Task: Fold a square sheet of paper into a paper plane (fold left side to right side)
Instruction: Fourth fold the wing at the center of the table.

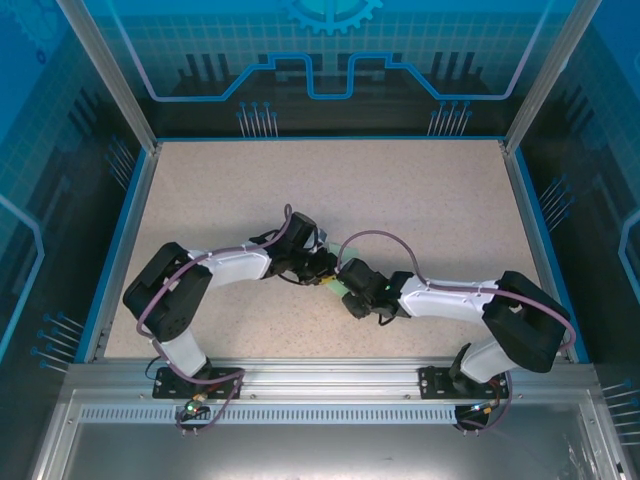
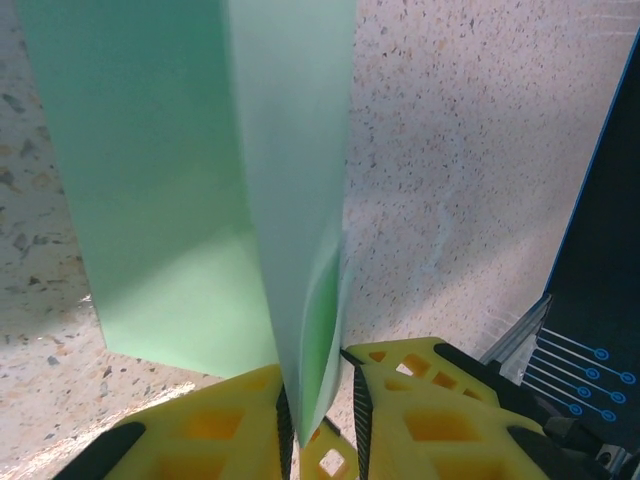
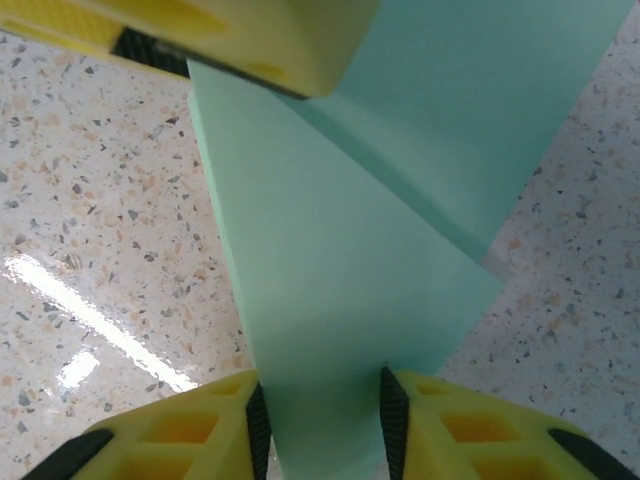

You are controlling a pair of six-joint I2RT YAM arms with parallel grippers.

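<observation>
Speckled tabletop (image 1: 420, 200) carried the part-folded sheet of paper (image 2: 180, 170) near its middle, one raised flap pinched in the left gripper (image 2: 320, 425), the right gripper (image 3: 320, 410) straddling it, grip undeterminable; folding judged under way, next needing that flap carried across and creased.

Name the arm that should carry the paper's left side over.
Probably left: the left gripper pinches the paper at a raised fold, jaws nearly closed; the right gripper stands wider, flanking a flatter part, better for steadying.
</observation>
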